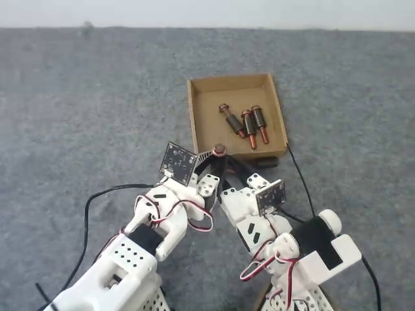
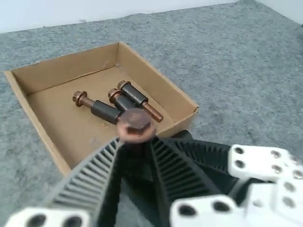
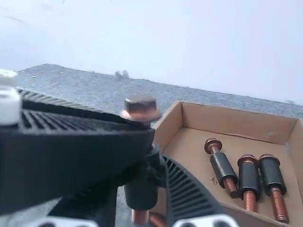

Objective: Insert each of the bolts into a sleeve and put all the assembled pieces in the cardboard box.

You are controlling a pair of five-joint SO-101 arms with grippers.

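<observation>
Bolt (image 2: 135,126) is being let go just under its head by the left gripper (image 2: 136,144). The black sleeve (image 3: 142,191) on its shank is clamped by the right gripper (image 3: 144,176) (copper tip seen poking out below). Just beyond the fingertips the cardboard box (image 1: 193,120) is set on grey carpet (image 1: 97,97), with three assembled pieces (image 1: 249,123) laid inside.

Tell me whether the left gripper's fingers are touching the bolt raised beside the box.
Touching. The left wrist view shows the left gripper with fingers at the bolt just under its head, opening to let go.
</observation>
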